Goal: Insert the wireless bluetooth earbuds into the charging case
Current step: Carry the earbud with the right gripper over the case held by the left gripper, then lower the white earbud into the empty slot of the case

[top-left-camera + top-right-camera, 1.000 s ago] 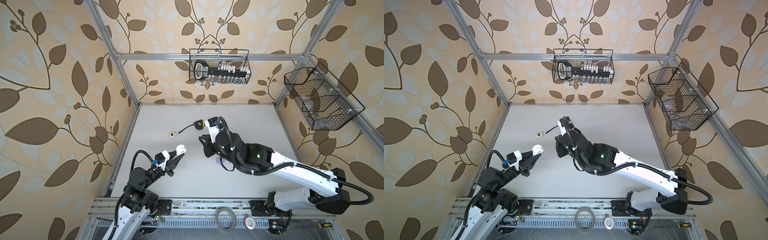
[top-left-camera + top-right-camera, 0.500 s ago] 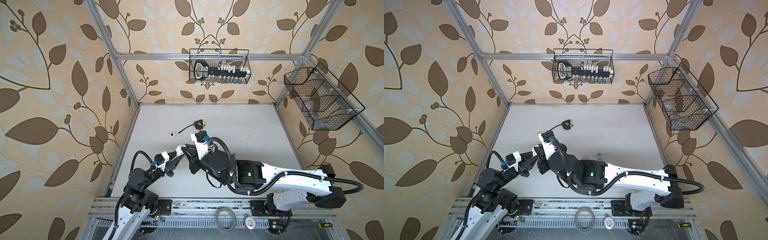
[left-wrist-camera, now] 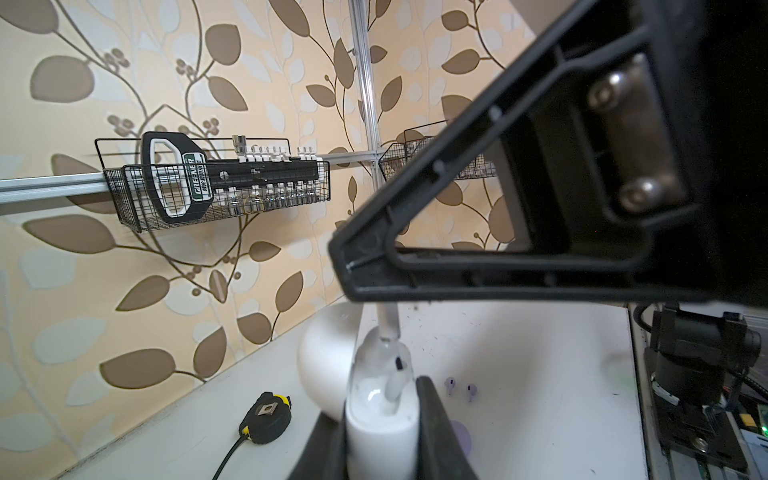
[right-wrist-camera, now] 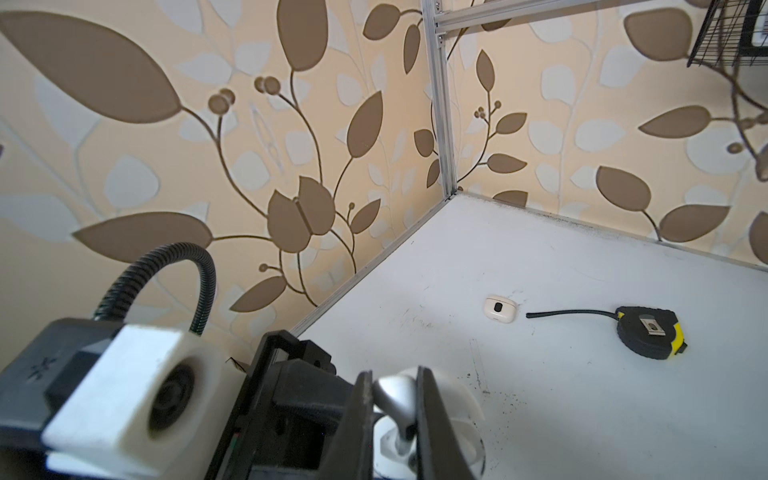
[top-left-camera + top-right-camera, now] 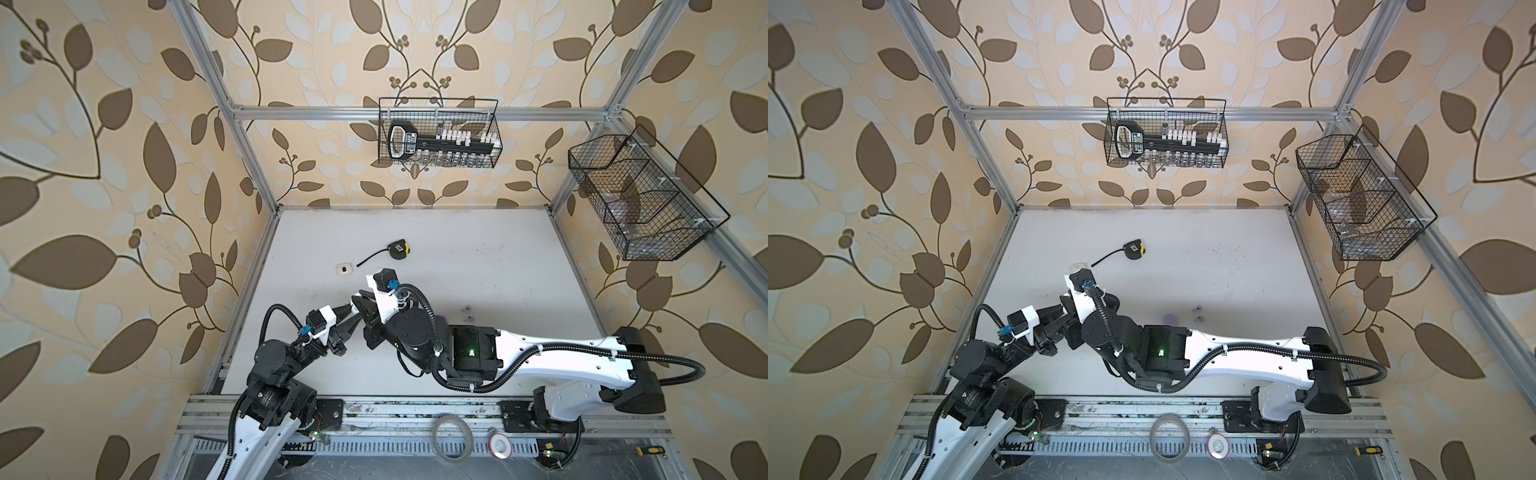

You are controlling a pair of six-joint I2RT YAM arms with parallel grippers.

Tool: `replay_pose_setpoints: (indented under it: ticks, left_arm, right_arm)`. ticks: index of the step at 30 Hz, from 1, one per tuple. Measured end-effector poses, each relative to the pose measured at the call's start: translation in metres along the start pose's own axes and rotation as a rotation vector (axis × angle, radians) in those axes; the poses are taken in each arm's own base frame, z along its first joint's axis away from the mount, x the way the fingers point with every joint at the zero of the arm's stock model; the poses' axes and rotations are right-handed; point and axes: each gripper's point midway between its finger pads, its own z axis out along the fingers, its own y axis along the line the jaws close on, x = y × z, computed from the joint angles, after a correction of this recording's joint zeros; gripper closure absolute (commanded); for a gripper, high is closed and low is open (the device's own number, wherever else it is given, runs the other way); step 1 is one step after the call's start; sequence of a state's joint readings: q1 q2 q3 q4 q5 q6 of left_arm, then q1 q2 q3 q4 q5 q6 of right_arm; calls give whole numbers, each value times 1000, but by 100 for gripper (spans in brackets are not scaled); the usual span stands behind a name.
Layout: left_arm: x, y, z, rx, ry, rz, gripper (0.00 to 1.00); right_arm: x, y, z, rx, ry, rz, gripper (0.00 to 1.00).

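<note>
White case (image 3: 382,440) clamped open in left hand (image 3: 376,401); right hand (image 4: 392,397) pinches bud (image 3: 388,326), looks half-seated; two lavender buds (image 5: 468,309) loose at 3 o'clock.

Your white bench (image 5: 478,257).
On it you see a tape measure (image 5: 398,250), a cream case (image 5: 344,269), two lavender earbuds (image 5: 468,309).

white earbud (image 3: 387,322) upright, stem down in open white case (image 3: 380,419)
</note>
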State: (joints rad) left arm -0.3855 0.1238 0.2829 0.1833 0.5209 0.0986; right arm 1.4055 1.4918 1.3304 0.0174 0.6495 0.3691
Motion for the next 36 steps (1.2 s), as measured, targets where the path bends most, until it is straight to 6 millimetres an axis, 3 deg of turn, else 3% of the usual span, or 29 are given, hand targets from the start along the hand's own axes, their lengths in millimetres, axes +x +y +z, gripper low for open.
replay_pose_setpoints:
  ticks: [36]
  left_arm:
    - [18, -1, 3, 13, 74, -112, 100]
  right_arm:
    - [28, -12, 7, 14, 0, 1, 95]
